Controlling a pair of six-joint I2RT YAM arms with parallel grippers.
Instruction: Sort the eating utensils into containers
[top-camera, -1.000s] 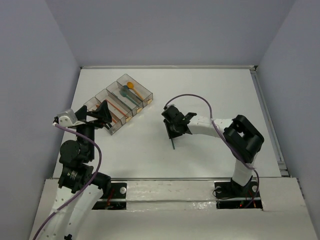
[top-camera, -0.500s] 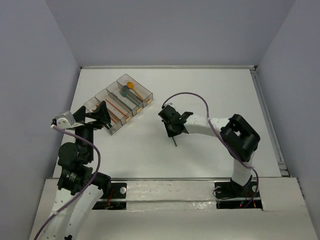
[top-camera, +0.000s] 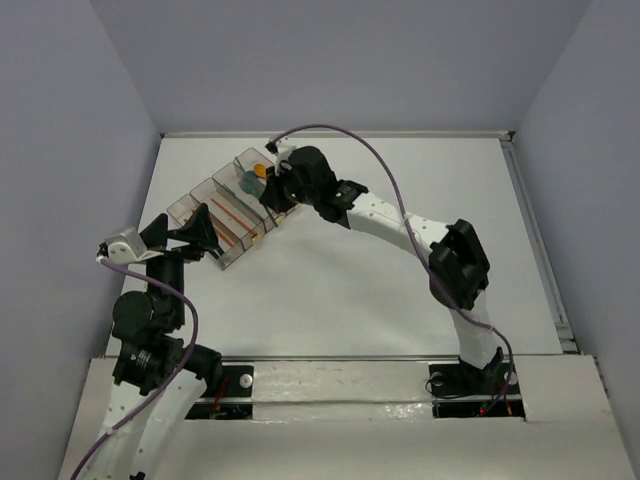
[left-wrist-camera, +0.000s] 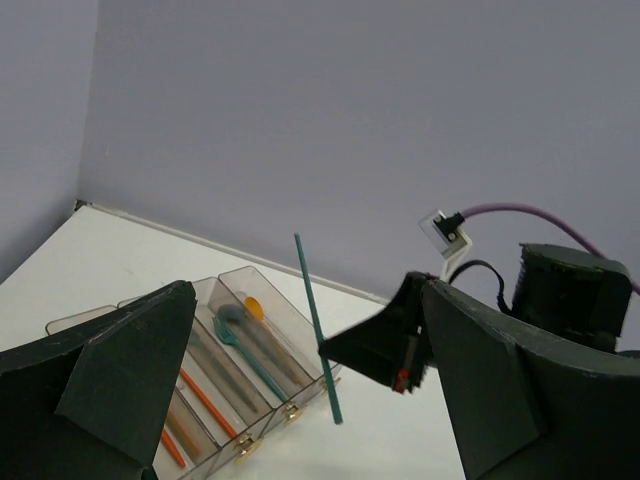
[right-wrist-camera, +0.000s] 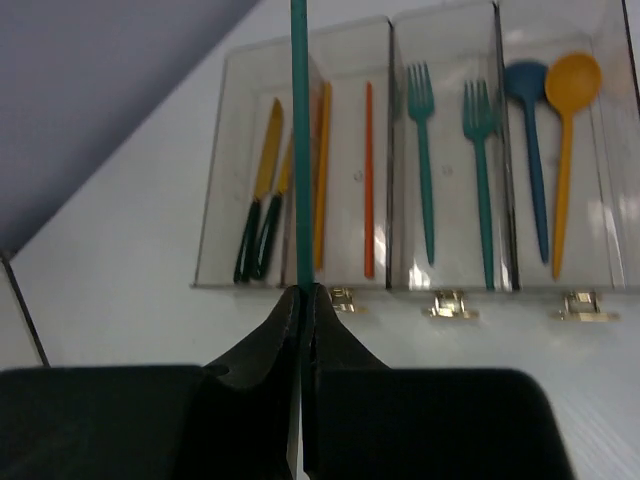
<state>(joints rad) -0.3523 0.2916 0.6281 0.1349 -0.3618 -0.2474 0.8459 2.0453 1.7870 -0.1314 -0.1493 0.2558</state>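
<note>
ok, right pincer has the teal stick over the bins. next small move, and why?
Probably nudge the right pincer sideways toward the bin with the orange sticks, then lower. The teal stick is clamped and, in the wrist view, lines up with the wall between that bin and the knives.

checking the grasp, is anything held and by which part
The right fingers pinch the thin teal stick partway along, nearer one end; the left fingers hold nothing.
</note>
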